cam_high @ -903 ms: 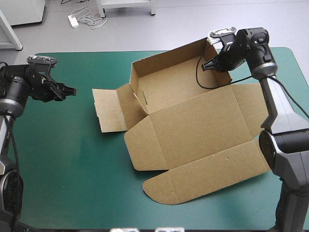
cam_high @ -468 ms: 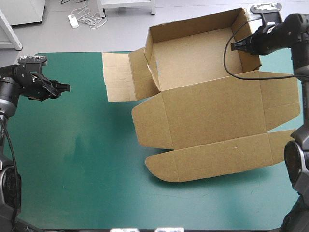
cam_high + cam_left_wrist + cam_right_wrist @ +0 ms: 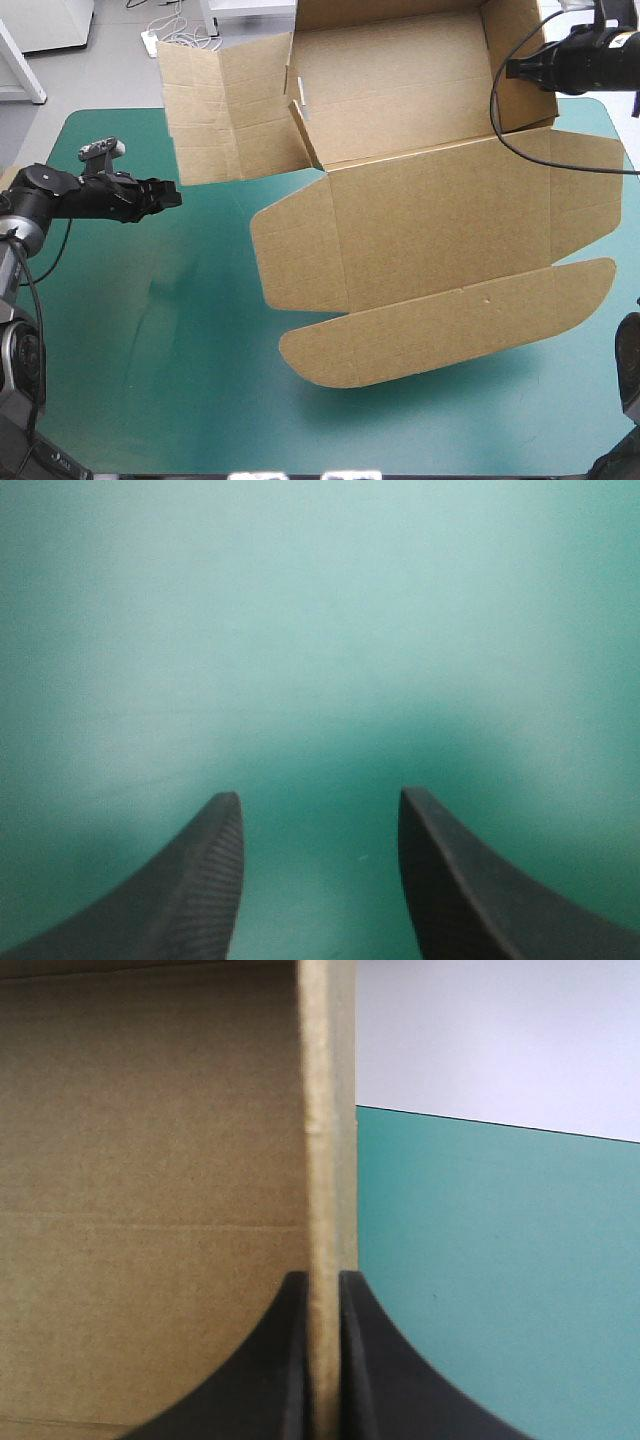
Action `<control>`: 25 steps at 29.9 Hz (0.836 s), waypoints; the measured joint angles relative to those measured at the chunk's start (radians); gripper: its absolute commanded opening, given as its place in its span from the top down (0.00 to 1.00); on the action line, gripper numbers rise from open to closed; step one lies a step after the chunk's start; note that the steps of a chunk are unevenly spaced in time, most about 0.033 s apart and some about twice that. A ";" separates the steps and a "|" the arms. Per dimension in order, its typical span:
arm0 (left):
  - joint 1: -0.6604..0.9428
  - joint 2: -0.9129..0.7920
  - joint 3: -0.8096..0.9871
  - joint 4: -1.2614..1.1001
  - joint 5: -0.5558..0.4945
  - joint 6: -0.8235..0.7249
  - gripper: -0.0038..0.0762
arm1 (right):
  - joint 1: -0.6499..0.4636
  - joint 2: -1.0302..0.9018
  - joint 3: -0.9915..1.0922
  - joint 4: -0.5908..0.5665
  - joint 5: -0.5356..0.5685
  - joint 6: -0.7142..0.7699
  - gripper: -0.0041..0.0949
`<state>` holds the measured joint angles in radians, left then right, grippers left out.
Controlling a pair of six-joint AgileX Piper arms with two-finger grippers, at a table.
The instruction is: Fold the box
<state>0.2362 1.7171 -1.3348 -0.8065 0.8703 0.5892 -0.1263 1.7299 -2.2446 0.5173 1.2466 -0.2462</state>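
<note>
So the worktop (image 3: pixel 130 370) has that teal-green cover, smooth and matte with a faint sheen, rounded at the corners, with pale grey floor past its far edge. Over on the left, the left hand (image 3: pixel 170 195) hovers over bare cover, pointing toward the box. Its black fingers (image 3: pixel 200 880) are spread apart with nothing between them, and up close their inner faces look finely ribbed.

Moving across, the box (image 3: pixel 440 230) is lifted over the far right half of the worktop, tilted so its inside faces the high camera. It's plain brown board, creased along the fold lines. There's an open tray up top with its walls raised, a loose side flap (image 3: pixel 225 110) sticking out flat on its left, and the big lid panel hanging down on the near side, ending in a long tuck flap (image 3: pixel 440 335) with rounded ends. Can't tell if that lowest flap touches the cover.

Far right, the right hand (image 3: pixel 512 70) is clamped on the tray's right wall, the board's edge pinched between both fingers.
</note>
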 measured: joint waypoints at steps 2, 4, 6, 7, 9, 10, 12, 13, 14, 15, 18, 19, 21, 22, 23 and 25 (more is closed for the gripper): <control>-0.002 0.018 0.012 -0.165 0.017 0.094 0.52 | 0.000 0.000 0.000 0.037 0.000 -0.006 0.98; -0.012 0.033 0.018 -0.316 0.034 0.166 0.52 | 0.000 0.000 0.000 0.056 0.000 -0.007 0.98; -0.029 0.043 0.019 -0.458 0.050 0.237 0.52 | 0.000 -0.001 0.000 0.066 0.000 -0.007 0.98; -0.038 0.045 0.019 -0.521 0.055 0.270 0.52 | 0.000 -0.001 0.006 0.072 0.000 -0.011 0.98; -0.063 0.047 0.019 -0.624 0.062 0.322 0.52 | 0.005 -0.002 0.023 0.074 -0.001 -0.015 0.98; -0.078 0.047 0.019 -0.674 0.066 0.348 0.52 | 0.010 -0.002 0.042 0.073 -0.001 -0.023 0.98; -0.107 0.047 0.019 -0.748 0.073 0.387 0.52 | 0.024 -0.002 0.076 0.072 -0.001 -0.034 0.98; -0.124 0.047 0.019 -0.779 0.075 0.398 0.52 | 0.038 -0.002 0.106 0.071 -0.001 -0.042 0.98; -0.142 0.047 0.019 -0.804 0.077 0.405 0.52 | 0.048 -0.002 0.125 0.068 -0.001 -0.048 0.98; -0.159 0.047 0.019 -0.822 0.084 0.413 0.52 | 0.058 -0.001 0.148 0.065 -0.001 -0.054 0.98; -0.203 0.047 0.019 -0.848 0.122 0.421 0.52 | 0.087 0.010 0.194 0.041 -0.006 -0.064 0.98; -0.214 0.047 0.019 -0.851 0.145 0.422 0.52 | 0.092 0.017 0.203 0.028 -0.011 -0.064 0.98; -0.228 0.047 0.019 -0.856 0.193 0.423 0.52 | 0.098 0.030 0.212 0.000 -0.022 -0.063 0.98; -0.231 0.047 0.019 -0.857 0.219 0.423 0.52 | 0.098 0.038 0.215 -0.013 -0.029 -0.062 0.98; -0.232 0.047 0.019 -0.858 0.241 0.423 0.52 | 0.098 0.044 0.217 -0.024 -0.036 -0.060 0.98; -0.233 0.047 0.019 -0.857 0.281 0.419 0.52 | 0.098 0.060 0.221 -0.049 -0.049 -0.051 0.98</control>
<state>0.0028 1.7643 -1.3155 -1.6633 1.1511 1.0087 -0.0288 1.7899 -2.0241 0.4681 1.1979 -0.2969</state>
